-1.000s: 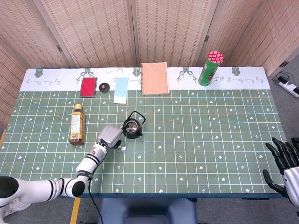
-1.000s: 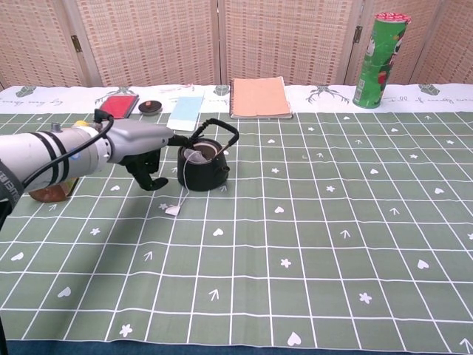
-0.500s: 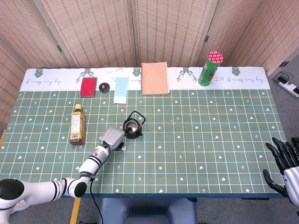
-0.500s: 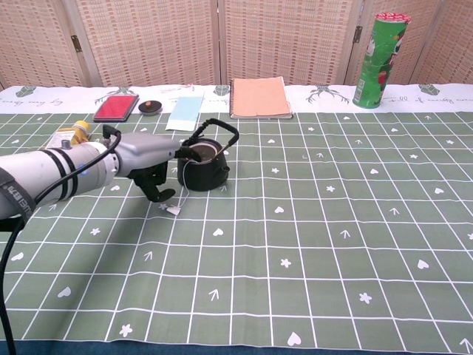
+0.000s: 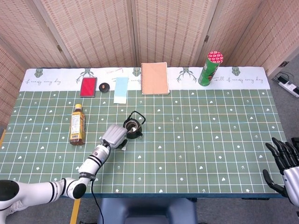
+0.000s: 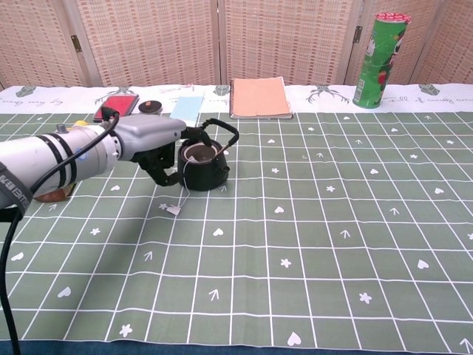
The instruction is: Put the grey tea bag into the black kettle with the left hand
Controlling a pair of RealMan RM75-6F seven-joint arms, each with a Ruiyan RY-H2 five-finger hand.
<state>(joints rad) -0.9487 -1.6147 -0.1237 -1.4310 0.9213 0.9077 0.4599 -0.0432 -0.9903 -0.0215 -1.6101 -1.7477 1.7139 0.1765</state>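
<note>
Hovering left hand [image 6: 159,140], fingers curled, holding nothing, beside black kettle [image 6: 201,164]; tea bag tag [image 6: 173,210] on cloth.

Your left hand [image 6: 151,140] crowds the black kettle [image 6: 202,164] from frame left, its raised handle [image 6: 220,130] arching over the opening. The sauce bottle [image 5: 77,123] blocks further left, while the notebook [image 5: 154,78] and green can [image 5: 210,68] line the top edge. Right and lower cloth [image 5: 210,140] lies open to you.
</note>
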